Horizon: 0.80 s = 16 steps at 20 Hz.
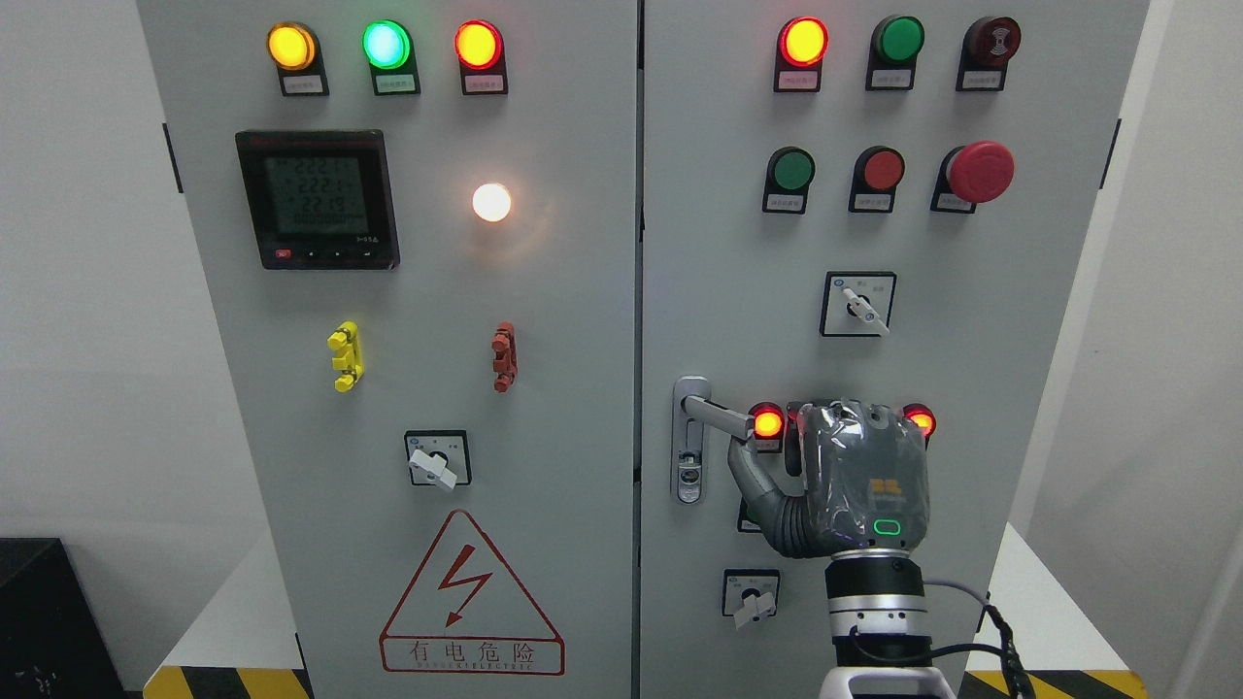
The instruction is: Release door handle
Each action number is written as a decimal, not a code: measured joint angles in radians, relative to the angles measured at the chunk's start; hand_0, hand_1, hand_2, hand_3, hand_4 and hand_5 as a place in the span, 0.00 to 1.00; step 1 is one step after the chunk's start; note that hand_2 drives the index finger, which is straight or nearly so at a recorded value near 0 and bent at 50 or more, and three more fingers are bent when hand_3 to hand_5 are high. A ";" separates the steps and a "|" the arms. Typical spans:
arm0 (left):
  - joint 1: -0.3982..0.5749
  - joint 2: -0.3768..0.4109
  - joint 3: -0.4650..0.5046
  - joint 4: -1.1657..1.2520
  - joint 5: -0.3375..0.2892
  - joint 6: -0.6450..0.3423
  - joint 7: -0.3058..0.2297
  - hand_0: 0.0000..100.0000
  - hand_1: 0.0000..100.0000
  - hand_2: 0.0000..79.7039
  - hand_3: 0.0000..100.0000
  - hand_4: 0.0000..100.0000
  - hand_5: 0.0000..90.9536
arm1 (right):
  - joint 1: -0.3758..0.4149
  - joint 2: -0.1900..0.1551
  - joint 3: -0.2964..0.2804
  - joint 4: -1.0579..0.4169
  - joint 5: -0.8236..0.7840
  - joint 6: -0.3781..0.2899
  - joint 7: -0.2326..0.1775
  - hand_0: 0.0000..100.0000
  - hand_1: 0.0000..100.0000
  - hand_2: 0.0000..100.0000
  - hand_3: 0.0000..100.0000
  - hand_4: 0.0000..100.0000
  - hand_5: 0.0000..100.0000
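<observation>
The grey cabinet's right door carries a silver lever handle point(717, 416) on a tall lock plate point(688, 442), with the lever pointing right. My right hand point(859, 476) rises from the bottom edge with its back toward the camera, just right of the lever's tip. Its thumb point(750, 478) is spread out to the left below the lever's end and wraps nothing. The lever lies outside the palm, so the hand holds nothing. The hand covers part of a row of lit red lamps point(767, 423). My left arm does not show.
Rotary switches point(857, 304) point(750, 594) sit above and below the hand, and a red mushroom stop button point(979, 172) is higher up. The left door point(427, 388) has a meter, lamps, a switch and a warning triangle. White walls stand on both sides.
</observation>
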 measured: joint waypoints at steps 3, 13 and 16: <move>0.000 0.000 0.000 0.000 0.000 0.000 0.000 0.00 0.00 0.03 0.09 0.01 0.00 | -0.002 0.000 -0.001 0.000 -0.001 0.001 0.001 0.48 0.28 0.92 1.00 1.00 0.92; 0.000 0.000 0.000 0.000 0.000 0.000 0.000 0.00 0.00 0.03 0.09 0.01 0.00 | -0.005 0.000 -0.003 -0.001 -0.001 0.002 0.005 0.47 0.28 0.92 1.00 1.00 0.92; 0.000 0.000 0.000 0.000 0.000 0.000 0.000 0.00 0.00 0.03 0.09 0.01 0.00 | -0.005 0.000 -0.003 -0.001 -0.002 0.002 0.005 0.47 0.28 0.92 1.00 1.00 0.92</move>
